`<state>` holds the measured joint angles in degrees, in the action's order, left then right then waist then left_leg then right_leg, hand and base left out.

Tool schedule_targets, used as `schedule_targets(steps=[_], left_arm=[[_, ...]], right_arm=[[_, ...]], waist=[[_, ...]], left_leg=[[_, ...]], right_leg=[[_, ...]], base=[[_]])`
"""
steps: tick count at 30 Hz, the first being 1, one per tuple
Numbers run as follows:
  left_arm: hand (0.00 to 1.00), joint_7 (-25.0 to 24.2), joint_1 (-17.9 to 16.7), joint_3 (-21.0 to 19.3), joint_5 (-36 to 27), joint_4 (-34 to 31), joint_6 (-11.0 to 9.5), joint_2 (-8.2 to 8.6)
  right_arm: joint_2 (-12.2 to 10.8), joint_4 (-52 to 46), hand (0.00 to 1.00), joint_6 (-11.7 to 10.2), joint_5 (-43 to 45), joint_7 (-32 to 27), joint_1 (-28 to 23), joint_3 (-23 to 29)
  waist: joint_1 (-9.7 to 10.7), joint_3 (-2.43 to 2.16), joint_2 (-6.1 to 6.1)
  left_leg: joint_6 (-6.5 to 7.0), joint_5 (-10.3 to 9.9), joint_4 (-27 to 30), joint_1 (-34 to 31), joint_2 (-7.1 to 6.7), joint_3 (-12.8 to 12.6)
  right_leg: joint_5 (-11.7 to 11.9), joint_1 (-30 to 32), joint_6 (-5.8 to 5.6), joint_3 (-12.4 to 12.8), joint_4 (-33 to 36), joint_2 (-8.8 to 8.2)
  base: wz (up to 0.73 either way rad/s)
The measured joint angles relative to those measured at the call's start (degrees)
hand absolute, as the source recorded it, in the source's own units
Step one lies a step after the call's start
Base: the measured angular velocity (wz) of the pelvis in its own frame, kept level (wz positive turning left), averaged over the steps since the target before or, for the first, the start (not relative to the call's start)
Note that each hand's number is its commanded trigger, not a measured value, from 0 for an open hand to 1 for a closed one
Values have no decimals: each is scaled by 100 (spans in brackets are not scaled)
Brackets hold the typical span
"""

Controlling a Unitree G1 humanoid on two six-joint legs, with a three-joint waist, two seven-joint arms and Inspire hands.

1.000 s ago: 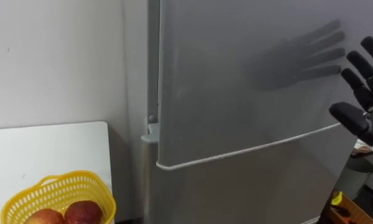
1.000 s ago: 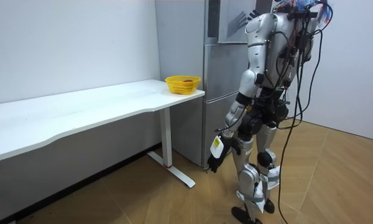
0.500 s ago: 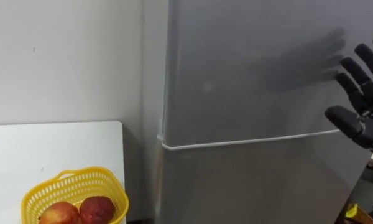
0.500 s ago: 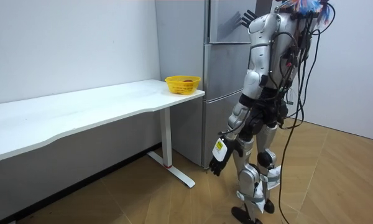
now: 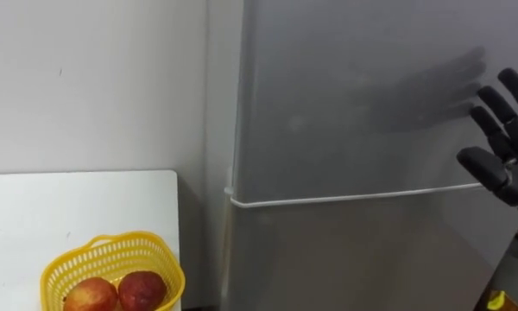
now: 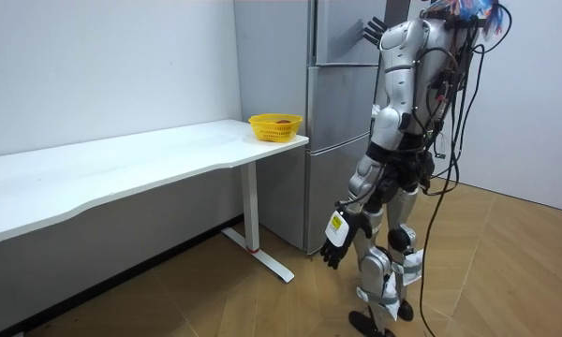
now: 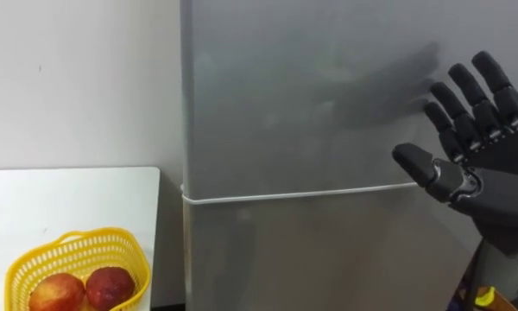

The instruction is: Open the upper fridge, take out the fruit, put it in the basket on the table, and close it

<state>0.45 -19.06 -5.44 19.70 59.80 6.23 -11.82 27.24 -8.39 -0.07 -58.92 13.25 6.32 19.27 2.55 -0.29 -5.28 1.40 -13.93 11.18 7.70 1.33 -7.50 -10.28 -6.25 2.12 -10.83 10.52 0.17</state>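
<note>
Right robot hand (image 7: 490, 183) splayed, fridge door (image 7: 302, 95) closed

Brightly, evenly lit. Soft grey shadow of the right hand (image 7: 492, 186) on the upper fridge door (image 5: 345, 95) at two o'clock, amid dull sheen.

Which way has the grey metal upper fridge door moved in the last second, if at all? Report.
Yes. The grey metal upper fridge door swung shut: it now lies flush with the grey lower door.
</note>
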Motion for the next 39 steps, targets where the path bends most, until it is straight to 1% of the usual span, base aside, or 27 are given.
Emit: schedule_targets(steps=[4,6,10,16,18,19,21,23,26,27,28,30,31,32,34,35,37,39], left_arm=[[0,3,6,3,-1,-25,-27,0],[0,16,32,-1,0,-25,-28,-2],[0,22,43,-2,0,-28,-29,-5],[0,85,25,-8,-7,-21,-35,-19],[0,167,25,-8,-5,-12,-38,-16],[0,189,26,-9,-5,-7,-38,-16],[0,296,25,-8,-3,-2,-35,-14],[0,355,18,-8,-3,-5,-27,-7],[0,416,15,-24,-4,-2,-18,36],[0,435,16,-23,-3,-4,-18,57],[0,441,20,-23,-3,-3,-19,66],[0,442,16,-24,4,-20,-18,88],[0,441,17,-23,2,-33,-15,89],[0,438,16,-22,1,-48,-3,95],[0,429,32,-14,1,-73,21,114],[0,430,56,-10,1,-79,39,115],[0,446,49,-12,1,-164,66,110],[0,442,47,-3,-3,-193,93,113]], right_arm=[[0,10,0,-7,3,-77,0,-5],[0,88,0,-52,45,-175,0,-7],[0,96,0,-56,273,-394,3,-1],[-1,93,0,-54,423,-943,2,12],[-4,97,0,-54,425,-1177,1,13],[-5,98,0,-54,426,-1242,0,13],[-19,127,0,-54,486,-1553,-11,35],[-52,198,0,-54,519,-1860,-32,81],[-132,544,0,-56,662,-2239,-85,297],[-133,752,0,-55,699,-2450,-89,378],[-134,831,0,-55,725,-2540,-91,417],[-162,1160,0,-77,851,-2862,-154,535],[-178,1244,0,-91,914,-2934,-193,546],[-234,1375,0,-90,976,-3076,-276,570],[-298,1536,0,-91,1013,-3279,-397,570],[-321,1711,0,-91,1166,-3361,-469,568],[-401,1963,0,-86,1272,-3501,-625,568],[-530,2284,0,-51,1405,-3606,-823,532]], waist=[[-1,7,8],[0,9,14],[18,0,34],[89,-10,29],[85,9,67],[84,12,74],[123,19,104],[160,16,125],[201,13,170],[211,6,171],[211,9,180],[224,-6,238],[230,-1,247],[230,14,232],[245,-14,277],[263,-23,294],[257,-22,288],[223,-5,246]], left_leg=[[0,0,14,1,-1,-6],[0,0,24,0,0,4],[0,0,7,-22,-5,34],[0,0,7,-35,-10,87],[0,0,7,-29,-8,87],[1,0,6,-25,-9,87],[1,-1,4,-24,-11,114],[2,-2,4,-33,-15,137],[5,-4,6,-59,-18,160],[5,-4,-1,-61,-19,162],[5,-4,-2,-63,-20,162],[5,-4,10,-114,-19,168],[4,-4,10,-118,-17,150],[3,-3,11,-123,-16,147],[2,-1,21,-153,-19,141],[2,1,25,-156,-24,141],[1,2,26,-146,-29,142],[-1,4,18,-140,-65,120]], right_leg=[[0,-24,0,-9,-22,0],[19,-26,-6,-12,-75,8],[24,-30,-9,-14,-84,7],[26,-42,-12,-21,-81,2],[26,-42,-12,-17,-81,4],[27,-43,-13,-16,-80,4],[30,-64,-17,-41,-84,0],[32,-64,-19,-57,-82,-4],[33,-63,-20,-85,-80,-10],[33,-61,-20,-89,-79,-13],[33,-59,-20,-89,-79,-13],[33,-21,-20,-129,-82,-13],[33,-16,-20,-132,-82,-13],[32,-6,-19,-132,-82,-11],[30,29,-19,-134,-88,-13],[29,35,-20,-130,-92,-15],[22,28,-26,-102,-92,-15],[17,28,-27,-85,-101,-12]], base=[[0],[2],[1],[3],[0],[0],[6],[7],[4],[3],[0],[0],[0],[0],[0],[0],[0],[-5]])
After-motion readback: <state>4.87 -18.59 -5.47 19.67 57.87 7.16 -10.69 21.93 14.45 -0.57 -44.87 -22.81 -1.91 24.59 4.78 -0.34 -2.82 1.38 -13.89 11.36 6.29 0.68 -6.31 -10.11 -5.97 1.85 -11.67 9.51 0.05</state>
